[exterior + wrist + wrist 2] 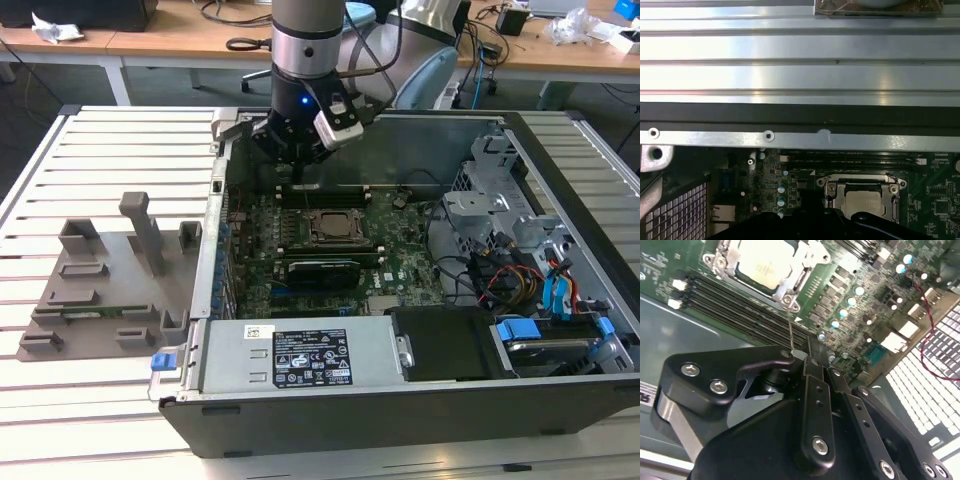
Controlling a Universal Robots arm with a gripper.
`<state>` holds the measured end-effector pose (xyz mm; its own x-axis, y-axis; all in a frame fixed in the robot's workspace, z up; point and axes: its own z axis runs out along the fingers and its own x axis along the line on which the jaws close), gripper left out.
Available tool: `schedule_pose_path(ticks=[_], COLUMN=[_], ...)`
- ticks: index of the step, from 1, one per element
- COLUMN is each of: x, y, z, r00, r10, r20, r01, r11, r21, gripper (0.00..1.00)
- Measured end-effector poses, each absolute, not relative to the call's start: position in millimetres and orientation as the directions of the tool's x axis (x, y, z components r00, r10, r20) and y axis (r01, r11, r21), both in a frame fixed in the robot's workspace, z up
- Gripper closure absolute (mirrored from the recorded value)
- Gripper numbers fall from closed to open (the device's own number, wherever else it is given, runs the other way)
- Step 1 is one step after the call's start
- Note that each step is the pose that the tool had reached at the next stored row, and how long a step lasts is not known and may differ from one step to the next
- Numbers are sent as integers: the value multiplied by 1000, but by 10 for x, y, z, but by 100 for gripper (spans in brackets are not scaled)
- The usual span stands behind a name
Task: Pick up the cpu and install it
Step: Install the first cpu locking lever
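Note:
The cpu (330,224) lies in the socket in the middle of the motherboard, inside the open computer case (300,410). Its silvery-white top (764,262) sits within the metal socket frame (722,262); it appears again as the cpu (867,201) in the first wrist view. My gripper (298,172) hangs over the board's far edge, just behind the socket and apart from the cpu. In the second wrist view my gripper (809,359) is shut on nothing, beside the tip of the thin socket lever (790,327), which runs from the frame's corner to the fingers.
A grey plastic tray (110,285) with upright posts stands on the slatted table at the exterior view's left. Inside the case are a power supply (300,355), drive cages (500,200) and loose cables (520,280). The case's far wall (790,140) is close behind the gripper.

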<state>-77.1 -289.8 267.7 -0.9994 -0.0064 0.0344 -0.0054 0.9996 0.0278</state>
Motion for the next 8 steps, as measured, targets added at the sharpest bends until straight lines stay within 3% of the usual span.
schedule_pose_path(ticks=[8], x=[-632], y=[-2898], z=[2677], r00=[-999], r10=[-7], r20=[38], r01=[-6], r11=[1000], r21=[29], gripper=[89])
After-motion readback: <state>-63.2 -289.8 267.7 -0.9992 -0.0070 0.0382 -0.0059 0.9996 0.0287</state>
